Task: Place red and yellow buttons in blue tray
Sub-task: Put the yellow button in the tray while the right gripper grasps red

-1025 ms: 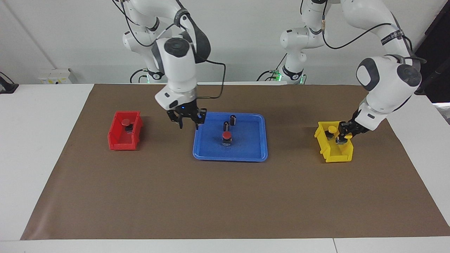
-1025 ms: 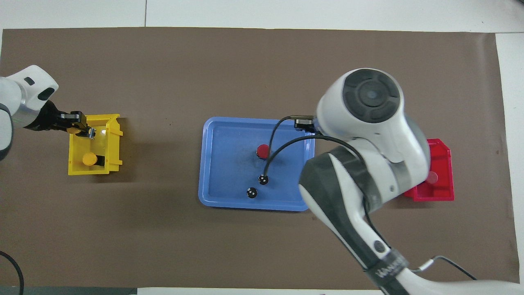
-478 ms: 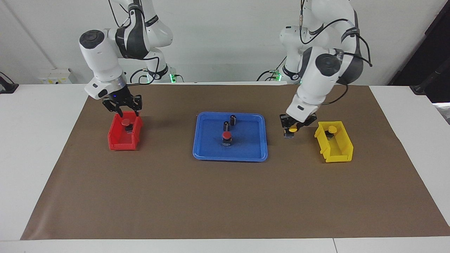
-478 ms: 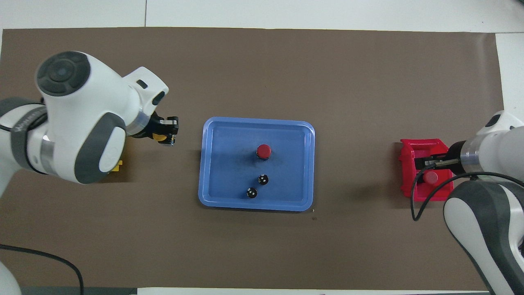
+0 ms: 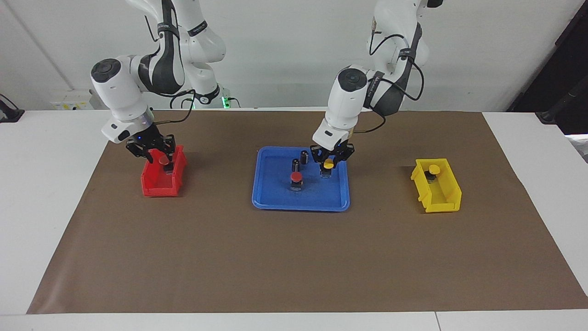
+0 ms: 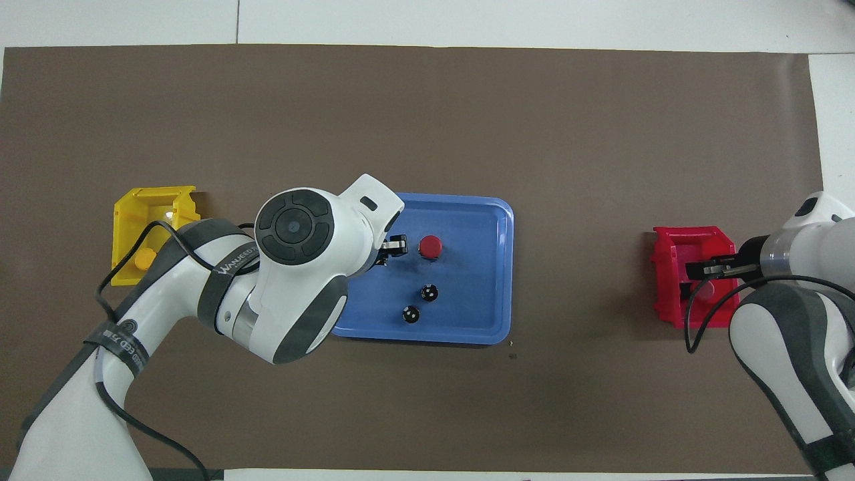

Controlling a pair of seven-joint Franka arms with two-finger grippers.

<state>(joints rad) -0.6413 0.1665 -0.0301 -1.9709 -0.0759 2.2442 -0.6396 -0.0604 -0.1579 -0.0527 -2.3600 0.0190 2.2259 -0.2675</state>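
The blue tray lies mid-table with one red button standing in it. My left gripper is shut on a yellow button, held low over the tray's end toward the left arm; I cannot tell whether its base touches the tray floor. A second yellow button sits in the yellow bin. My right gripper is above the red bin, not yet down at the red button inside it.
Two dark capless cylinders stand in the tray nearer to the robots than the red button. The bins sit on a brown mat, one toward each arm's end of the table.
My left gripper has carried a yellow button from the yellow bin to over the tray. My right gripper has swung from the tray's edge to the red bin and come lower, still well above its button.
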